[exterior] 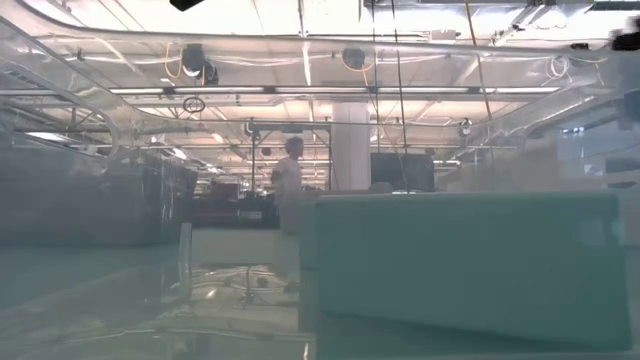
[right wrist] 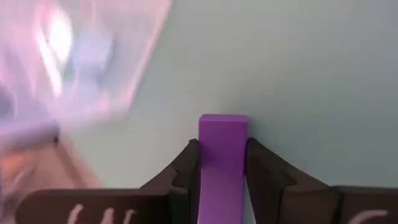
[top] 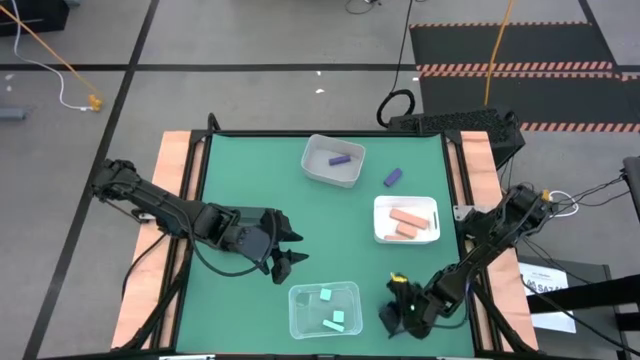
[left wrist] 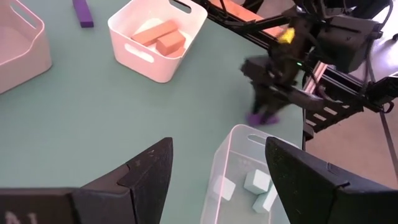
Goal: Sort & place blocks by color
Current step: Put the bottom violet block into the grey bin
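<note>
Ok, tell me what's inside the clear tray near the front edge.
The clear tray holds mint-green blocks: three show from above, and the left wrist view shows three. Nothing else is visible inside. The left tool, open, hovers beside it.

Three blocks (top: pixel 406 222) in tray (top: pixel 381 236)

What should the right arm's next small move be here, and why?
Probably lift and carry toward the grey tray. The right gripper is shut on a purple block near the clear tray, which holds mint-green blocks, while the grey tray already holds another purple block. The left gripper hangs open, apart.
</note>
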Robot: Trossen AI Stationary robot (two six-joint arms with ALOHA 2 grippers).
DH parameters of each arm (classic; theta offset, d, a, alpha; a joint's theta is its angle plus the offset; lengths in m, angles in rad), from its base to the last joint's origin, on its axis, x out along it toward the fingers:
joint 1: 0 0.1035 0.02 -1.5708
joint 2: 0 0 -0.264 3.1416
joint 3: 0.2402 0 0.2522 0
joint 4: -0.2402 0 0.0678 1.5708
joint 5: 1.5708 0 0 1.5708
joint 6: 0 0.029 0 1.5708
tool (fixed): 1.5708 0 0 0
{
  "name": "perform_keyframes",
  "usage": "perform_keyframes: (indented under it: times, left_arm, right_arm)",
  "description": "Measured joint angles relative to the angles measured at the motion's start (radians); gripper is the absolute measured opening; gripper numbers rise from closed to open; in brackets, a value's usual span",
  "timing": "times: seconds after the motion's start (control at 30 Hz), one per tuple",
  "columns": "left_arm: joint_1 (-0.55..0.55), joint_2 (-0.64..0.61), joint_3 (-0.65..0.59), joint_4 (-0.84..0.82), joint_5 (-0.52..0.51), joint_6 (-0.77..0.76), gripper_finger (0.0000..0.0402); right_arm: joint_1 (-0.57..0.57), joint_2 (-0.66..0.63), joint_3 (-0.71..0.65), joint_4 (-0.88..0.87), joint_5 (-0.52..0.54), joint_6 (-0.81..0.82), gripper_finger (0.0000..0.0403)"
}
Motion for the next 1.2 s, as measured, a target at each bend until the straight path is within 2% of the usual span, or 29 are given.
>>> perform_keyframes:
  times: [0.27, 0.4, 0.57, 0.77, 0.93, 1.07, 1.2]
  left_arm:
    - [0.014, 0.0, 0.0, 0.001, -0.037, -0.023, 0.0255]
    - [0.03, 0.0, 0.0, 0.021, -0.044, -0.026, 0.0255]
    - [0.057, 0.024, 0.0, 0.125, -0.053, 0.023, 0.0255]
    - [0.076, 0.095, 0.0, 0.336, -0.047, 0.239, 0.0255]
    - [0.09, 0.152, 0.0, 0.458, -0.072, 0.396, 0.0255]
    - [0.1, 0.173, 0.0, 0.496, -0.178, 0.43, 0.0255]
    - [0.128, 0.174, 0.0, 0.522, -0.269, 0.479, 0.0255]
  right_arm:
    - [-0.069, -0.167, -0.003, -0.165, 0.285, -0.133, 0.0077]
    - [-0.13, -0.252, -0.003, -0.134, 0.431, -0.343, 0.0077]
    - [-0.235, -0.34, -0.002, 0.018, 0.529, -0.673, 0.0076]
    - [-0.364, -0.403, -0.001, 0.345, 0.539, -1.111, 0.0076]
    - [-0.422, -0.413, -0.001, 0.628, 0.537, -1.468, 0.0076]
    - [-0.45, -0.419, 0.0, 0.711, 0.536, -1.617, 0.0076]
    - [-0.474, -0.427, 0.0, 0.721, 0.534, -1.669, 0.0076]
